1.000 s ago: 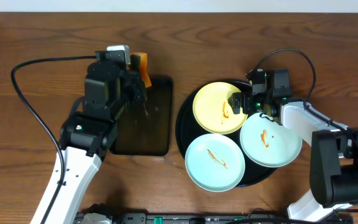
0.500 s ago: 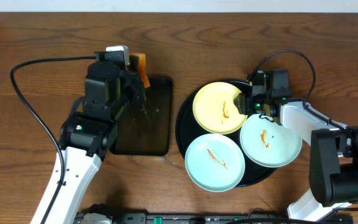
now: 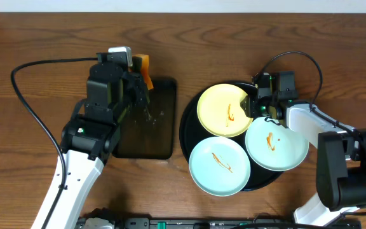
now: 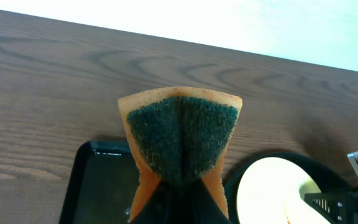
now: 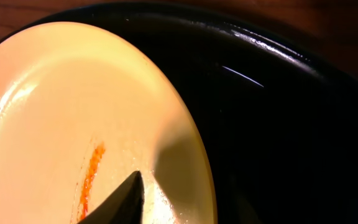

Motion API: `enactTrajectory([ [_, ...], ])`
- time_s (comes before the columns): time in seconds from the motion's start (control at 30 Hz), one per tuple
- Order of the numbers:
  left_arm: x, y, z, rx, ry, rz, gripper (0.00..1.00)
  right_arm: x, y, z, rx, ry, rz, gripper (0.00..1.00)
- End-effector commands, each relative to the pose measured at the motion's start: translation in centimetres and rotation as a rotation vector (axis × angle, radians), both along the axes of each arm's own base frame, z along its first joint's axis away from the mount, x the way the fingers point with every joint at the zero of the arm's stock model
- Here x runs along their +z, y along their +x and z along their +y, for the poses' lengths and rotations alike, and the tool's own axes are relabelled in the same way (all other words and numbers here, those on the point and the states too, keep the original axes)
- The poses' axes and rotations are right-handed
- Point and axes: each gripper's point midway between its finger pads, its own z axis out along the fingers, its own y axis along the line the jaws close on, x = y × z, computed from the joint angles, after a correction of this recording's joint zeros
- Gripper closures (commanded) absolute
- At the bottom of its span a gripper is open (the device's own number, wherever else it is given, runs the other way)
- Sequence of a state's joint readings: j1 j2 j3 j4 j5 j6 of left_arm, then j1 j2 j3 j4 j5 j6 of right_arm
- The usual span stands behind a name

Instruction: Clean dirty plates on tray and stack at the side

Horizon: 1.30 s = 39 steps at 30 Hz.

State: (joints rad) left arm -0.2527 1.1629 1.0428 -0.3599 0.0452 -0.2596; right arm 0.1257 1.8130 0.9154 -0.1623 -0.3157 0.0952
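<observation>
One yellow plate (image 3: 218,113) at right claw (image 3: 248,104)

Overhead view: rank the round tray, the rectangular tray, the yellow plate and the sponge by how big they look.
Largest to smallest:
1. round black tray
2. rectangular black tray
3. yellow plate
4. sponge
The sponge is partly hidden, yet plainly the smallest.

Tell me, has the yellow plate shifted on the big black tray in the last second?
No. The yellow plate sits in the same spot against the tray rim.
</observation>
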Motion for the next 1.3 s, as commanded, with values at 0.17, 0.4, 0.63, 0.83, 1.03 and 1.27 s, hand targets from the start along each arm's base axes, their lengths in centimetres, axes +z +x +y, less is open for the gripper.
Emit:
enactTrajectory([
  [0.17,0.1,0.2,0.1,0.012,0.003,-0.001,0.92,-0.8,-0.6,0.3,0.005,0.003,0.035,0.77],
  [0.4,-0.9,0.5,0.1,0.012,0.011,0.029,0.92,-1.3,-1.1,-0.6,-0.018,-0.044,0.060,0.96],
  [0.63,-3.0,0.7,0.0,0.012,0.028,0.094,0.92,-1.4,-1.1,-0.7,-0.025,-0.050,0.065,0.99],
  [0.83,-5.2,0.8,0.0,0.011,0.047,0.163,0.92,-1.4,-1.1,-0.8,-0.033,-0.053,0.066,0.99],
  [1.03,-8.0,1.1,-0.1,0.011,0.069,0.247,0.92,-1.4,-1.1,-0.8,-0.033,-0.053,0.068,0.99],
  [1.27,-13.2,0.9,-0.1,0.011,0.110,0.404,0.92,-1.4,-1.1,-0.8,-0.033,-0.053,0.069,0.99],
])
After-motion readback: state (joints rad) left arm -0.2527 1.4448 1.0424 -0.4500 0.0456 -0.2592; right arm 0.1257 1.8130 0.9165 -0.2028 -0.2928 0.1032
